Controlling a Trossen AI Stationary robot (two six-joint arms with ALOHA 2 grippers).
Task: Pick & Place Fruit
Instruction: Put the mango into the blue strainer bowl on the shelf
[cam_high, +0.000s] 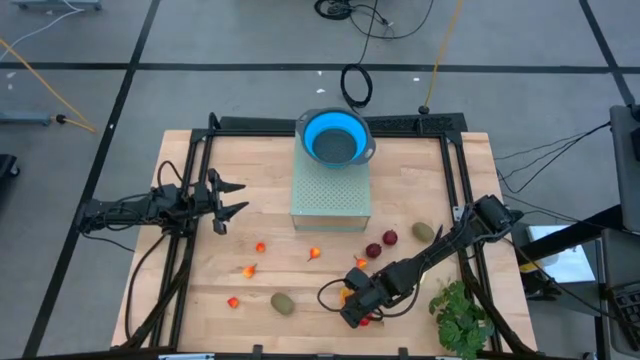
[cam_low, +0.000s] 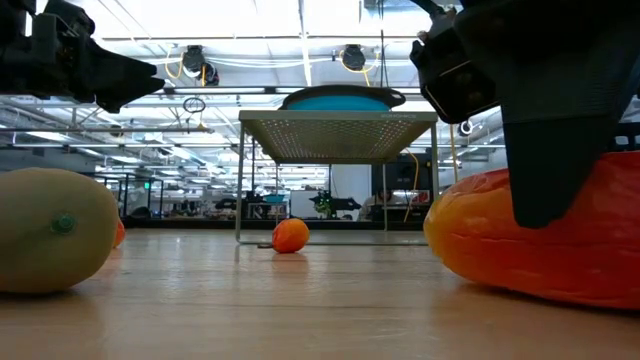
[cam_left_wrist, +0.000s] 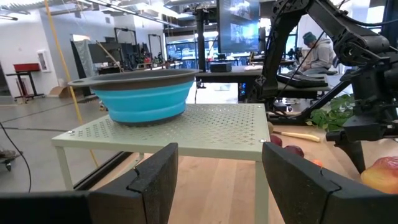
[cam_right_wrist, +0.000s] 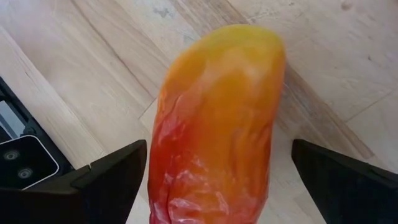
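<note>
The larger orange-red oblong fruit (cam_right_wrist: 217, 118) lies on its side on the table near the near edge (cam_high: 347, 294). My right gripper (cam_right_wrist: 219, 180) hangs over it, pointing down, open, one finger on each side and apart from it. In the low view a finger (cam_low: 560, 150) stands in front of this fruit (cam_low: 540, 250). Small orange-red pieces (cam_high: 260, 247) (cam_high: 314, 253), two dark red round fruits (cam_high: 390, 238) and a brownish-green oval (cam_high: 284, 303) lie on the wood. My left gripper (cam_high: 232, 200) waits open above the table's left side.
A blue bowl (cam_high: 335, 140) sits on a perforated pale-green stand (cam_high: 330, 195) at the far middle. A leafy green bunch (cam_high: 460, 315) lies at the near right corner. Another oval fruit (cam_high: 424, 232) lies by the right arm. A long yellowish thing lies to the right of the stand.
</note>
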